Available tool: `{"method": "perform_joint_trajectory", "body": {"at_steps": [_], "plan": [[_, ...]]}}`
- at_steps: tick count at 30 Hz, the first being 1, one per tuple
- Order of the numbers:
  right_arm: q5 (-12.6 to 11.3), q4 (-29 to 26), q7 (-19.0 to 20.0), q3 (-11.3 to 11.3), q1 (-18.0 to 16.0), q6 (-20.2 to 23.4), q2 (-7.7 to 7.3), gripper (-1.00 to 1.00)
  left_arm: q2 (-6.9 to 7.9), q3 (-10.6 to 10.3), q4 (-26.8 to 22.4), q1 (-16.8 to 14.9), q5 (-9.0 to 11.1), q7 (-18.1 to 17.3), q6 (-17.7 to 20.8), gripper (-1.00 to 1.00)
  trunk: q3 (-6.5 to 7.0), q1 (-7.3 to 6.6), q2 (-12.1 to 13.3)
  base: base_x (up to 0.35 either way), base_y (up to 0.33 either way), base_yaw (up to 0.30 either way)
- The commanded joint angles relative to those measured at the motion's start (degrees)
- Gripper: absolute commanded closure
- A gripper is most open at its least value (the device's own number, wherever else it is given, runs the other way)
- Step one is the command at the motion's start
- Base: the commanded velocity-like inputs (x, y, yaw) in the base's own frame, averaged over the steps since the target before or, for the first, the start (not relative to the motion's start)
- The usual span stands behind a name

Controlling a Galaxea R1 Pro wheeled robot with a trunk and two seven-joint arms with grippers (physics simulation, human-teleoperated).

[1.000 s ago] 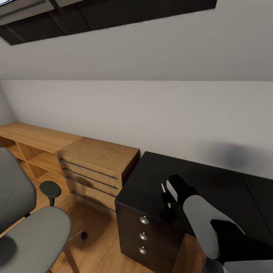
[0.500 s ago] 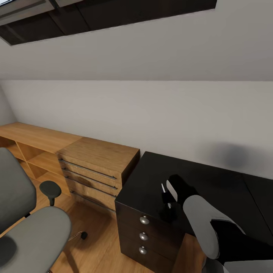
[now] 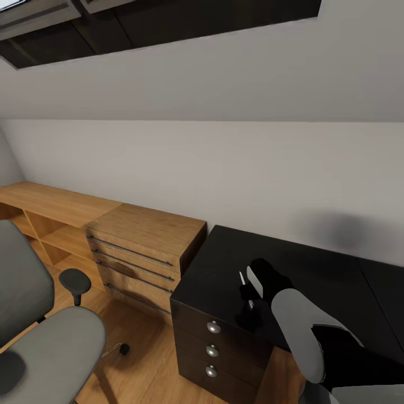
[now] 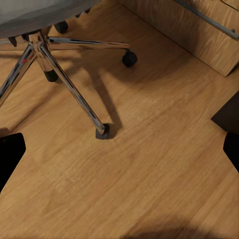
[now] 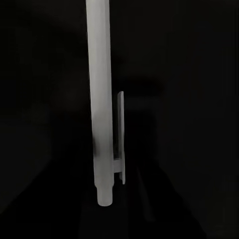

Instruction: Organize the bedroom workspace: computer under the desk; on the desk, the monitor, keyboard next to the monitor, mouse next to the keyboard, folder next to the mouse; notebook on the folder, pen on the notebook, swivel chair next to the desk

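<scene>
Over the left end of the black desk (image 3: pixel 320 269), above its three-drawer unit (image 3: pixel 212 342), my right gripper (image 3: pixel 247 293) is shut on the thin white pen (image 3: pixel 241 278). Seen close in the right wrist view, the pen (image 5: pixel 99 99) runs along the fingers against the dark desktop, clip showing. The grey swivel chair (image 3: pixel 50 348) stands on the floor at the left, apart from the desk. Its chrome star base (image 4: pixel 50 59) shows in the left wrist view. My left gripper (image 4: pixel 119 149) hangs open over the wooden floor, its black fingertips (image 4: pixel 9 154) wide apart with nothing between them.
A light wooden drawer chest (image 3: pixel 143 247) stands against the desk's left side, with a low wooden shelf unit (image 3: pixel 39 210) further left along the white wall. The chest's corner (image 4: pixel 199 30) also shows near the chair's castors. Wooden floor (image 3: pixel 140 365) lies between chair and desk.
The whole head view has shifted very slightly, so the camera moved. The right gripper still holds the pen in the same place over the desk.
</scene>
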Motion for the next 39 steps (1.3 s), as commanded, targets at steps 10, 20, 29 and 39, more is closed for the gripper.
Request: {"method": "perform_joint_trajectory", "body": {"at_steps": [10, 20, 29, 39], "plan": [[-0.55, -4.52, -0.11, -5.31, -0.03, 4.21, -0.16, 1.00, -0.01, -0.15, -0.11, 0.03, -0.21, -0.08, 0.00, -1.00, 1.75, -2.20, 4.00, 0.000, 0.000, 0.000], [-0.68, -9.09, -0.21, -7.39, -0.03, 5.02, -0.23, 1.00, -0.01, -0.12, -0.11, 0.03, -0.13, -0.02, 0.02, -1.00, 3.55, -4.40, 8.01, 0.000, 0.000, 0.000], [-0.76, -13.36, -0.36, -7.72, 0.06, 5.02, -0.19, 1.00, -0.08, -0.22, -0.01, 0.03, -0.06, 0.12, 0.47, -1.00, 5.16, -6.37, 11.62, 0.000, 0.000, -0.011], [-0.90, -17.74, -0.36, -7.81, 0.25, 5.02, 0.15, 1.00, -0.18, -0.33, 0.30, 0.03, -0.17, 0.17, 1.09, -1.00, 6.96, -8.57, 15.63, 0.000, 0.000, -0.206]]}}
